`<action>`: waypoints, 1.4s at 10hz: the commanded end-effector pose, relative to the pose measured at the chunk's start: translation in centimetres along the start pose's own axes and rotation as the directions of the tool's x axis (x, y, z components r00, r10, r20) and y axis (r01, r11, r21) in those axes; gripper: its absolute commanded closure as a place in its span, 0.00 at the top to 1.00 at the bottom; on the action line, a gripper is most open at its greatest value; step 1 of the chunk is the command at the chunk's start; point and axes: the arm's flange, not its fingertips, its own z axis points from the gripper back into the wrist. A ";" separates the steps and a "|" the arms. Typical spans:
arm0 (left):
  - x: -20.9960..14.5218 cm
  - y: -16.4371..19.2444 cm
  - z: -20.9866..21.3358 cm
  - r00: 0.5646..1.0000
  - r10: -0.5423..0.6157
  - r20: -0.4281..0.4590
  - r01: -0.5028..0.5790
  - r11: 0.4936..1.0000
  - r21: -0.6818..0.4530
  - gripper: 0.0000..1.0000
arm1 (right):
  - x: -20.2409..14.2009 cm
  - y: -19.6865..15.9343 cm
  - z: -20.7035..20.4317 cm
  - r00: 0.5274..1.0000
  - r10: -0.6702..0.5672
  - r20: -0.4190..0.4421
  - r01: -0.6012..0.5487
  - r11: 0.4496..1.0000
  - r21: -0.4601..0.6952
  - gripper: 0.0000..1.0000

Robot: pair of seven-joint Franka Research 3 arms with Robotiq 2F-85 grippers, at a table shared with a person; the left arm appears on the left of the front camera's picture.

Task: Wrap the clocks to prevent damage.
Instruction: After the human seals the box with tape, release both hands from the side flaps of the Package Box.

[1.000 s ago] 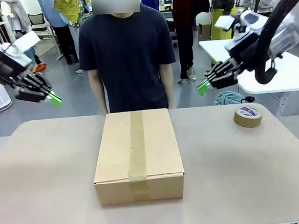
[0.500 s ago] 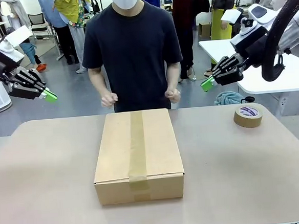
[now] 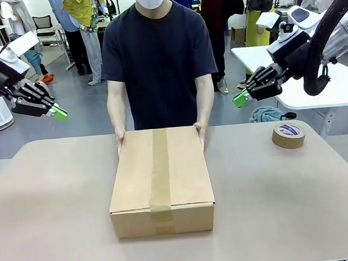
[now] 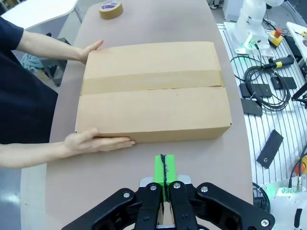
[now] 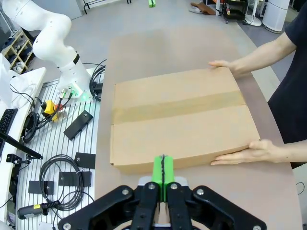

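— Where sealed with a tape strip down its top, cardboard box [image 3: 160, 179] lying flat mid-bench [image 3: 276, 219], long side running toward person. Plain brown, closed, undented.

— Around it?

— Person's hands [image 3: 199, 132] pressed on both sides at far end. Tape roll [image 3: 288, 134] lying well apart at far right corner. Beige bench top, grey floor beyond, white table behind.

— Claws?

— Left claw [image 3: 61, 112] raised over left edge, green pads pressed together, gripping nothing. Right claw [image 3: 239, 99] likewise up at right, pinched closed, empty.
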 end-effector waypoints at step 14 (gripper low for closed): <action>0.6 -1.6 0.7 1.000 -0.030 -0.009 0.031 0.998 0.049 0.00 | 0.0 0.0 0.0 1.000 -0.001 0.001 0.001 1.000 -0.001 0.01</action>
